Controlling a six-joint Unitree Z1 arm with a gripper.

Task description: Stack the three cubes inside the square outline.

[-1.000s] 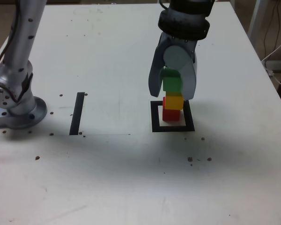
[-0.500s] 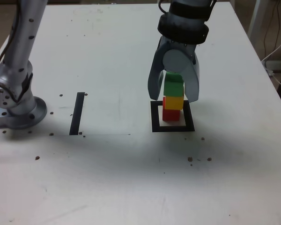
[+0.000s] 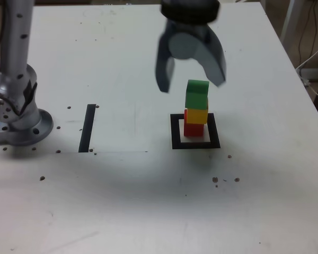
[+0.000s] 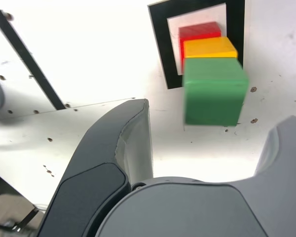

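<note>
Three cubes stand in one stack inside the square outline (image 3: 195,132): the red cube (image 3: 193,129) at the base, the yellow cube (image 3: 197,115) on it, the green cube (image 3: 197,94) on top. The wrist view looks down on the same stack: green cube (image 4: 214,91), yellow cube (image 4: 209,48), red cube (image 4: 199,31), square outline (image 4: 164,49). My gripper (image 3: 191,83) hangs open above the stack, slightly toward the exterior view's left, holding nothing. Its jaws stand wide apart, clear of the green cube.
The arm's silver base (image 3: 18,119) sits at the exterior view's left. A single straight black stripe (image 3: 88,128) lies between the base and the outline. Small dark specks dot the white table (image 3: 148,201). The table's right edge runs near cables (image 3: 312,58).
The gripper opened off the green cube and rose, moving slightly toward the exterior view's left. The green cube stays on the stack.
</note>
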